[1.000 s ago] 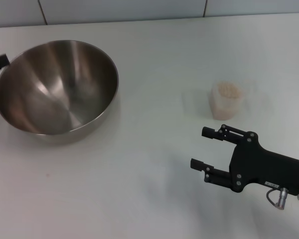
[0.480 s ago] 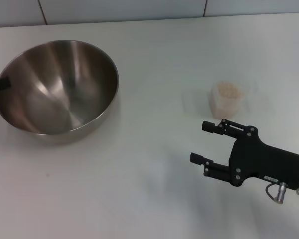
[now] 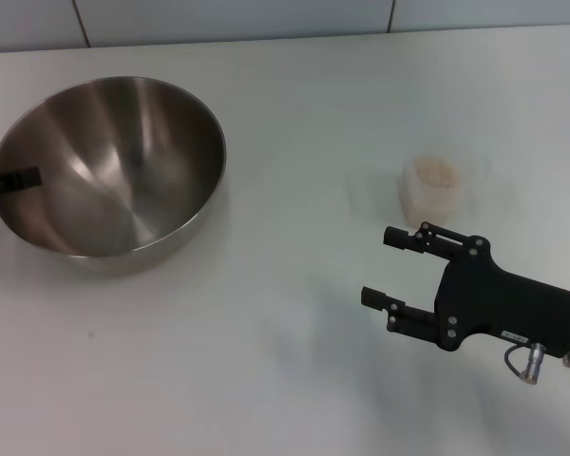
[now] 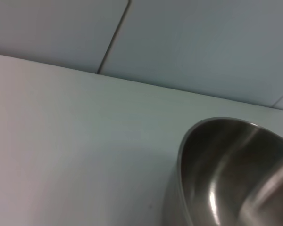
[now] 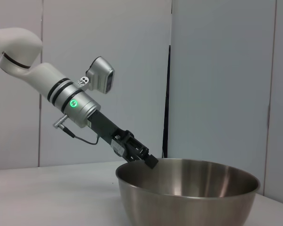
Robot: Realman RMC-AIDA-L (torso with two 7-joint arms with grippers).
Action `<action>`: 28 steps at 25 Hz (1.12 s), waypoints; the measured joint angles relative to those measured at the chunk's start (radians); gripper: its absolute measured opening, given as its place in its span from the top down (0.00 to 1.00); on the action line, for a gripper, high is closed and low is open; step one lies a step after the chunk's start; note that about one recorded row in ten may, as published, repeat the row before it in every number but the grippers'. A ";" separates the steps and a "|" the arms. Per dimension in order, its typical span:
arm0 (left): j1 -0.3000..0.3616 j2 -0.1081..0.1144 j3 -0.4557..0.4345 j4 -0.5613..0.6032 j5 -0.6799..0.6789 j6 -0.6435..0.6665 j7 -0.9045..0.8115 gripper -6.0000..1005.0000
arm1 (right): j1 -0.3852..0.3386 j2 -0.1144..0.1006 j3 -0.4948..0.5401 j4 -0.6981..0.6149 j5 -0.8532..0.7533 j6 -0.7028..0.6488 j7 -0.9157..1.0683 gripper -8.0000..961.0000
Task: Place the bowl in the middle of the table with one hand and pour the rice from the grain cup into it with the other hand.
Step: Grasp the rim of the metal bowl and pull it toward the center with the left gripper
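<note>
The steel bowl (image 3: 109, 166) stands on the white table (image 3: 294, 123) at the left; it also shows in the left wrist view (image 4: 236, 179) and the right wrist view (image 5: 188, 197). My left gripper (image 3: 24, 177) reaches in from the left edge, one black finger over the bowl's left rim; the right wrist view shows it (image 5: 151, 161) at the rim. The clear grain cup (image 3: 435, 195) with rice (image 3: 436, 173) stands upright at the right. My right gripper (image 3: 378, 266) is open and empty, a short way nearer than the cup, fingers pointing left.
A wall with panel seams (image 3: 237, 19) runs along the table's far edge. Bare tabletop (image 3: 294, 218) lies between bowl and cup. The left arm (image 5: 70, 101) slants down to the bowl from the left.
The left gripper's finger has come down at the bowl's left rim. The right gripper has crept slightly toward the cup. Bowl and cup have not moved.
</note>
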 joint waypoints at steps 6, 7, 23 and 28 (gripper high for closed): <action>-0.002 0.000 0.001 -0.011 0.001 -0.015 0.004 0.30 | 0.000 0.000 0.008 0.000 0.000 0.001 0.000 0.27; -0.002 0.000 0.001 -0.011 0.001 -0.015 0.004 0.30 | 0.000 0.000 0.012 0.000 0.000 0.001 0.000 0.27; -0.012 0.000 0.074 -0.023 0.014 -0.061 0.026 0.49 | 0.003 0.000 0.025 0.000 0.000 0.005 0.000 0.27; -0.022 0.000 0.080 -0.017 0.027 -0.062 0.030 0.64 | 0.004 0.000 0.025 0.000 0.000 0.011 0.000 0.27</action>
